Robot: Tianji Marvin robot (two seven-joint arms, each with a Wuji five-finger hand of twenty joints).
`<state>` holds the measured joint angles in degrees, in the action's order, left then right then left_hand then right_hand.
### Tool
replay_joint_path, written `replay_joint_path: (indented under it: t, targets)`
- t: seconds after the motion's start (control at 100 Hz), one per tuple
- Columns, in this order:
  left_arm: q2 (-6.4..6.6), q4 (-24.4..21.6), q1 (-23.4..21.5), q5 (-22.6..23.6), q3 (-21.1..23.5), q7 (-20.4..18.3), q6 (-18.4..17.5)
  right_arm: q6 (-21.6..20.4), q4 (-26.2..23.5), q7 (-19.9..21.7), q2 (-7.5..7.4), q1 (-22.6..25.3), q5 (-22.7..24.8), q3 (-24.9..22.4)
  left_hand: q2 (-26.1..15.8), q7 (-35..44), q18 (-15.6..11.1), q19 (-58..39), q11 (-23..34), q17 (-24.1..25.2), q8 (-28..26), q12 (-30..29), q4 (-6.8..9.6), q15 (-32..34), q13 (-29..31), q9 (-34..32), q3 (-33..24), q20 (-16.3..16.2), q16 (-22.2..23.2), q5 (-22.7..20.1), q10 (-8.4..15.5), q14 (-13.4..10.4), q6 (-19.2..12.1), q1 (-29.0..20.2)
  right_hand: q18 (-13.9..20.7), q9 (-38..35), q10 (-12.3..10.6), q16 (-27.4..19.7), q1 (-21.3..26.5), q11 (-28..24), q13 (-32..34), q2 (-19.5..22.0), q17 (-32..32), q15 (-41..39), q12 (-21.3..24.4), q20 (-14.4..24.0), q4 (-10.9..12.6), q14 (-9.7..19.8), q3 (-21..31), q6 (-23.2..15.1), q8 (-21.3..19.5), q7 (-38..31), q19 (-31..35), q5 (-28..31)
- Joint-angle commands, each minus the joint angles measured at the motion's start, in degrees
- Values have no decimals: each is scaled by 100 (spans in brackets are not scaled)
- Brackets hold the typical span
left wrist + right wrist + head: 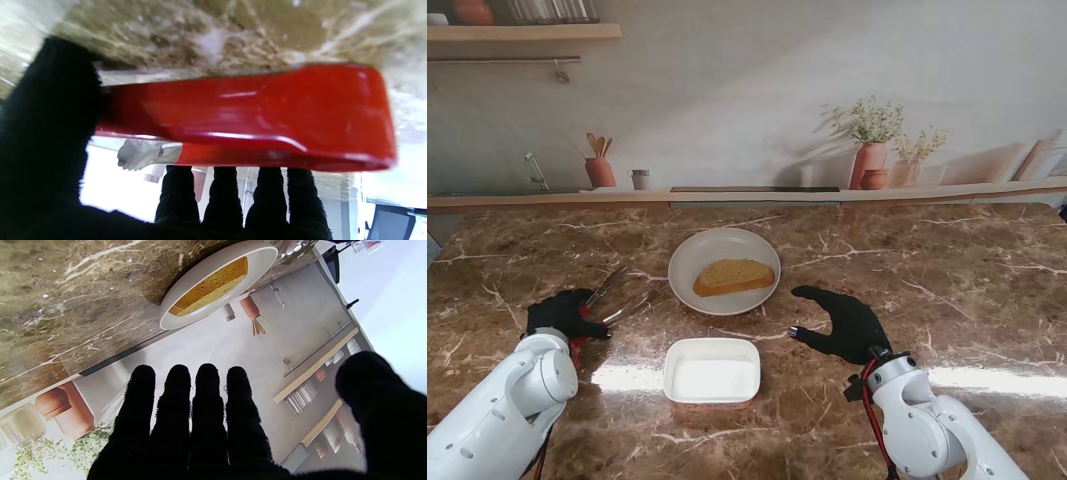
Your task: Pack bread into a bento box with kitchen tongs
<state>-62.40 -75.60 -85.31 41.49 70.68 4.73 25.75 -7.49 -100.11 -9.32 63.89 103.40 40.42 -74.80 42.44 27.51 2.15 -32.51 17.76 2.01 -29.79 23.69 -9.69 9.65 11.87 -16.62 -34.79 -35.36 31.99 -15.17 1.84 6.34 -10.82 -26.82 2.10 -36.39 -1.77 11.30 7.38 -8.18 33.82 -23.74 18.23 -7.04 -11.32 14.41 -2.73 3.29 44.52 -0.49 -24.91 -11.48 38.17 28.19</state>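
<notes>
A slice of bread [734, 276] lies on a round white plate [689, 262] in the middle of the table. The white bento box [712, 370] stands empty, nearer to me than the plate. My left hand [561, 314], in a black glove, is open around the red-handled tongs [614, 296], whose metal tips point toward the plate and stop short of it. The left wrist view shows the red handle [267, 113] lying between thumb and fingers. My right hand [845, 322] hovers open to the right of the box, fingers spread, holding nothing. The bread [213, 285] shows in the right wrist view.
The brown marble table [947, 270] ends at a back ledge with terracotta pots [869, 163] and a utensil jar [600, 170] on the painted backdrop.
</notes>
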Motion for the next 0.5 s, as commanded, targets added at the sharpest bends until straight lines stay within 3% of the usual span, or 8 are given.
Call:
replay_joint_path:
  t: [0.0,0.32,0.49]
  targets:
    - [-122,237,-222,-66,-26,-82,-58,10,29,134,-10,27,-98,12,-46,162,106,-139,241,94,-126,99,170,429,389,-243,-657,-129,149,-74,1,1,-232,-353,32,-27,-63,82,120,-5,83,91,-19,-10,-94,68,131,13,21,-61,43,5,45,-2]
    - [-239,300,-348,-391,60,302,-256,14,36,119,-2,45,-148,14,21,-193,73,-303,347,70,260,68,120,552,724,-588,-775,-93,165,-31,94,-44,-83,-313,13,-38,-57,84,130,-2,86,103,-12,-12,-100,76,135,3,0,-64,42,4,52,9]
    - [-344,501,-250,-604,-19,637,-253,8,30,134,-6,50,-142,-3,-280,344,98,-675,484,80,168,69,206,649,956,-1005,-1229,-117,185,-561,115,-71,-208,-649,6,-36,-59,86,131,2,95,105,-6,-15,-101,81,136,5,-7,-72,41,1,58,16]
